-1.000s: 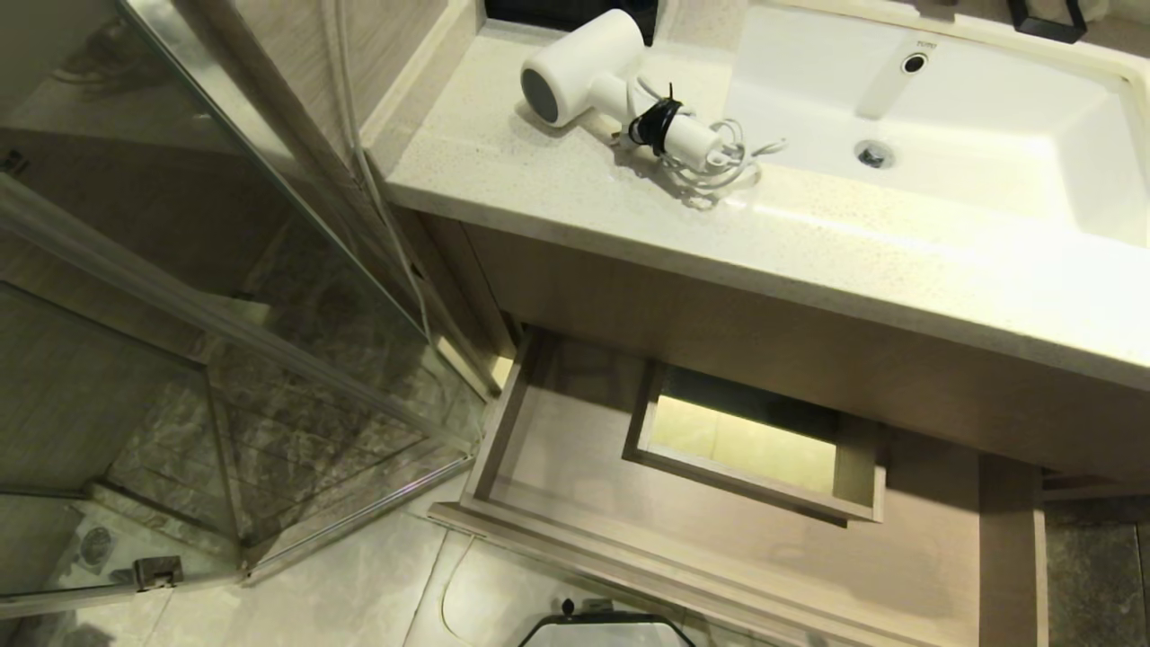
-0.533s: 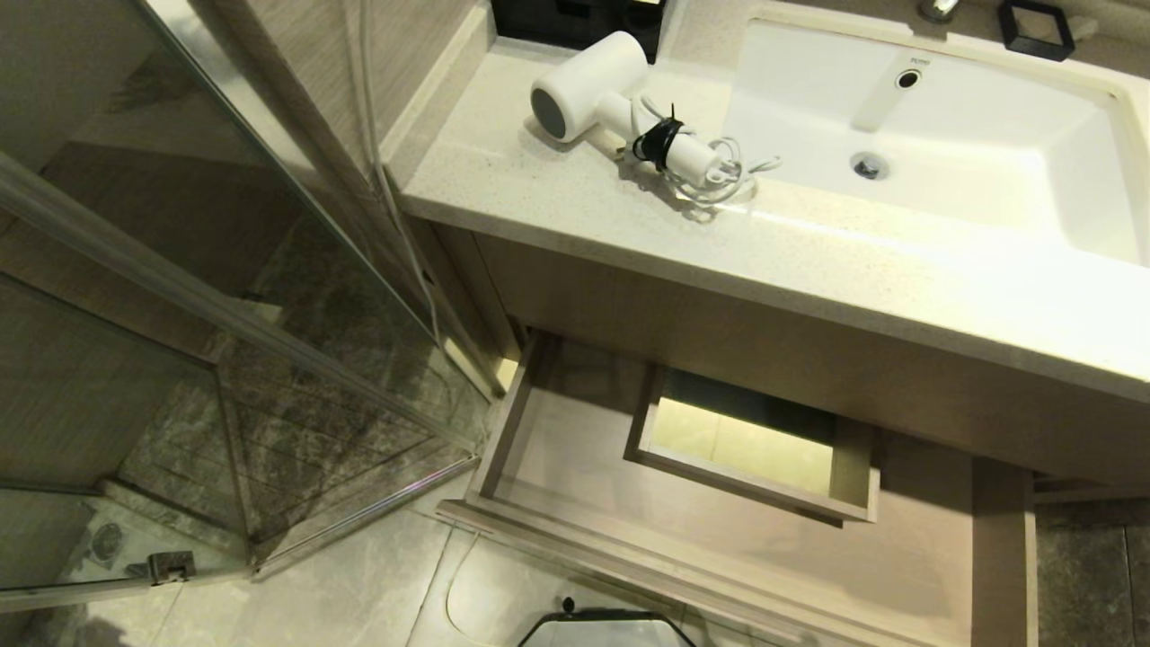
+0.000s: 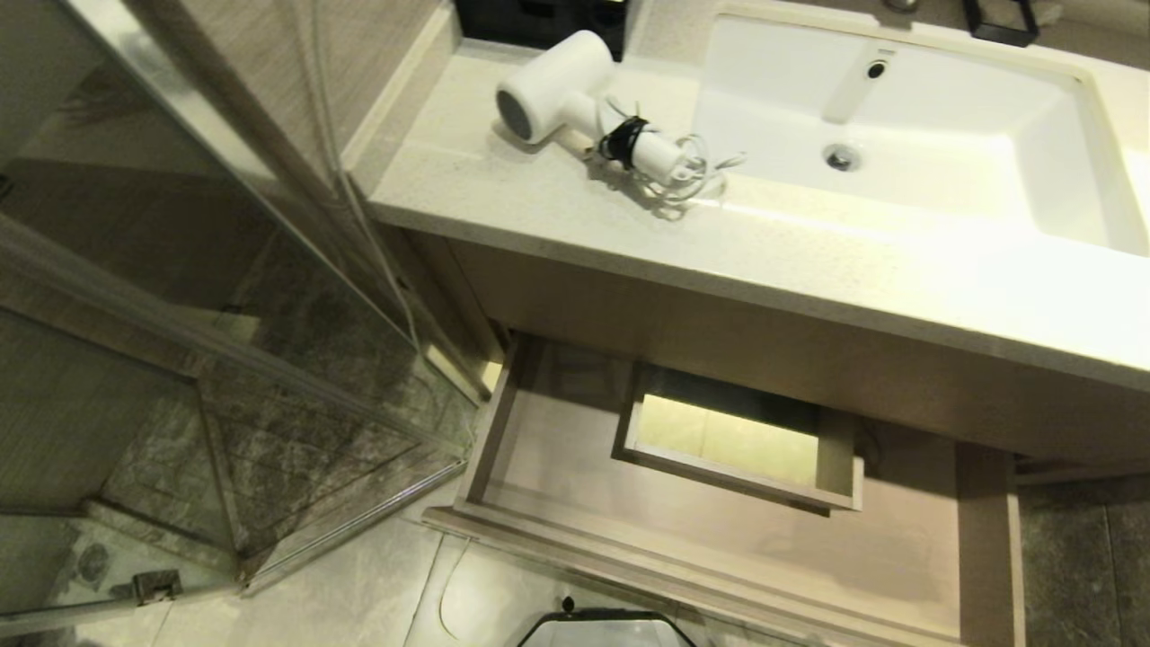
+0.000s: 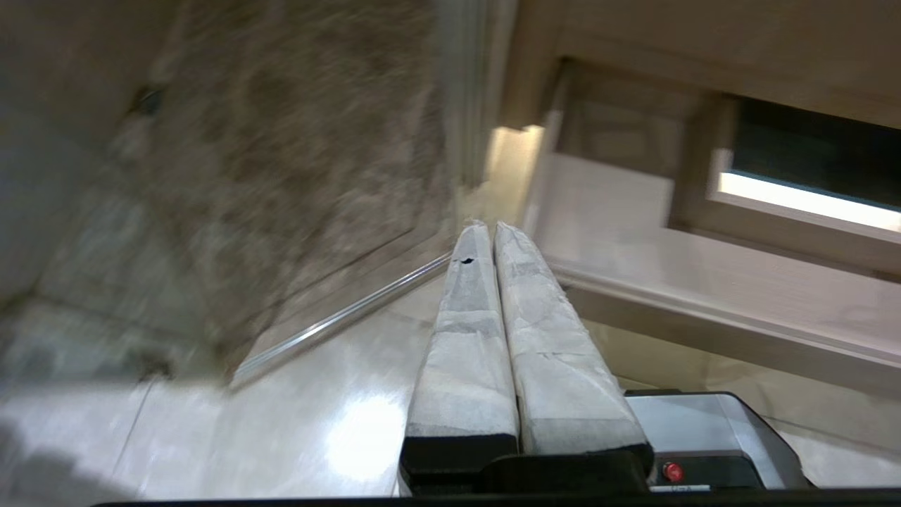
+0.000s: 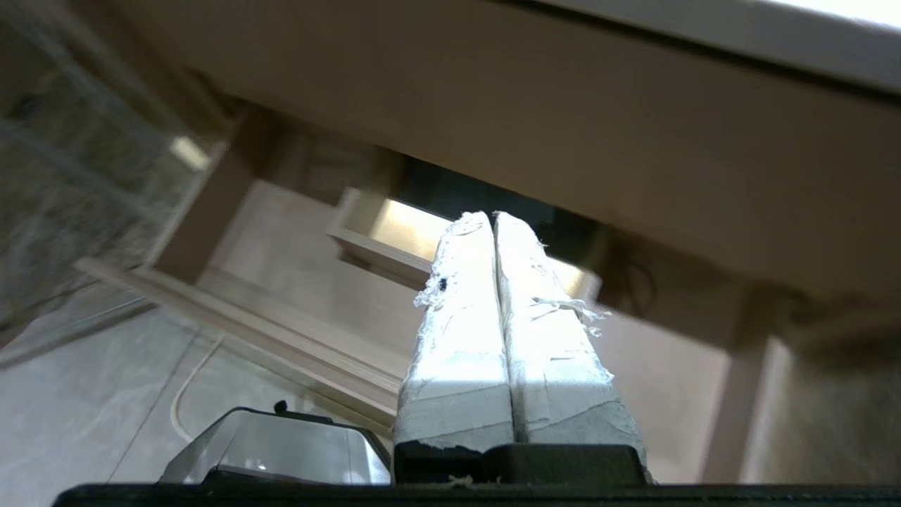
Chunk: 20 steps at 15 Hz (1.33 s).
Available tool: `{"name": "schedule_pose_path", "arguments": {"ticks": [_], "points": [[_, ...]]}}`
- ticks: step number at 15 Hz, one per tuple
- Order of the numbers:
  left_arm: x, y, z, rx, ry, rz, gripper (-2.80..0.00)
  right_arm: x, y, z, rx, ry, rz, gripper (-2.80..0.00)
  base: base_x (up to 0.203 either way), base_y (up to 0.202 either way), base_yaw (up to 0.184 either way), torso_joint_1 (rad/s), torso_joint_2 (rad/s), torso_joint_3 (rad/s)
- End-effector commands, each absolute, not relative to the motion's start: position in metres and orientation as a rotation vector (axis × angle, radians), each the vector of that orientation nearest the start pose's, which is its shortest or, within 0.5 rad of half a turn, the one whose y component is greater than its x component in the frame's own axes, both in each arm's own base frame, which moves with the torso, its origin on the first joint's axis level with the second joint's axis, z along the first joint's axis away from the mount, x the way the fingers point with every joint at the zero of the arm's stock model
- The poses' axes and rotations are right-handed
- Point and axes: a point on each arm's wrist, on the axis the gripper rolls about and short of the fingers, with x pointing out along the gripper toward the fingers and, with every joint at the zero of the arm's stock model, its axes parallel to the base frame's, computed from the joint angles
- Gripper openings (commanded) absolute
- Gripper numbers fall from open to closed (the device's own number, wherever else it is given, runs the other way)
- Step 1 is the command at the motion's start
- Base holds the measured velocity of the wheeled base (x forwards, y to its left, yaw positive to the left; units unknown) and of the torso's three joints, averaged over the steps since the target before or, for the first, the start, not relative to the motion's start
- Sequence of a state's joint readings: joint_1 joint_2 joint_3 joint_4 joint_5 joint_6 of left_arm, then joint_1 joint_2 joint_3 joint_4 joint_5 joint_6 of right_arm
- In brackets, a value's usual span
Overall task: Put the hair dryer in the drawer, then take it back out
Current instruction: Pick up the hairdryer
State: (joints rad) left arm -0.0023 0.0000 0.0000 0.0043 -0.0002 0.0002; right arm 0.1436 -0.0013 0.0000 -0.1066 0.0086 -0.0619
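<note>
On the tabletop point(image 3: 557, 207), just left of the sink point(image 3: 898, 117), lies the dryer point(image 3: 575, 103), well above the open, bare drawer point(image 3: 575, 449). It looks light, rigid and smooth; the slim handle seems the best hold, with the cord tied round it. Only the wrist views show the claws: left claw point(image 4: 490, 229) and right claw point(image 5: 490, 220) both clenched, empty, hanging low near the drawer.

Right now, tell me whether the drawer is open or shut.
Open: the drawer is pulled out below the counter, its bare floor and boxed cut-out exposed.
</note>
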Motion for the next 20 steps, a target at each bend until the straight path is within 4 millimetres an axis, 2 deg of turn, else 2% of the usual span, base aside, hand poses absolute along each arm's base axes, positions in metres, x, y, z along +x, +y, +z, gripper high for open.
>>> {"name": "schedule_pose_path", "arguments": {"ticks": [1, 6, 15, 20], "points": [[-0.0227, 0.0, 0.0746, 0.0, 0.006, -0.002, -2.8, -0.0229, -0.0031, 0.0745, -0.055, -0.112, 0.15, -2.8, -0.002, 0.009, -0.164, 0.001, 0.0, 0.002], [-0.0228, 0.0, 0.075, 0.0, 0.005, -0.002, -2.8, -0.0229, -0.0031, 0.0745, -0.055, -0.112, 0.15, -2.8, 0.001, 0.004, -0.126, 0.002, 0.0, 0.002], [-0.0227, 0.0, 0.0746, 0.0, 0.006, -0.002, -2.8, -0.0229, -0.0031, 0.0743, -0.057, -0.111, 0.151, -2.8, 0.0, 0.0, 0.0, 0.0, 0.0, 0.0], [-0.0227, 0.0, 0.0746, 0.0, 0.006, -0.002, -2.8, -0.0229, -0.0031, 0.0743, -0.057, -0.111, 0.15, -2.8, -0.001, -0.007, 0.154, 0.004, 0.0, 0.004]]}}
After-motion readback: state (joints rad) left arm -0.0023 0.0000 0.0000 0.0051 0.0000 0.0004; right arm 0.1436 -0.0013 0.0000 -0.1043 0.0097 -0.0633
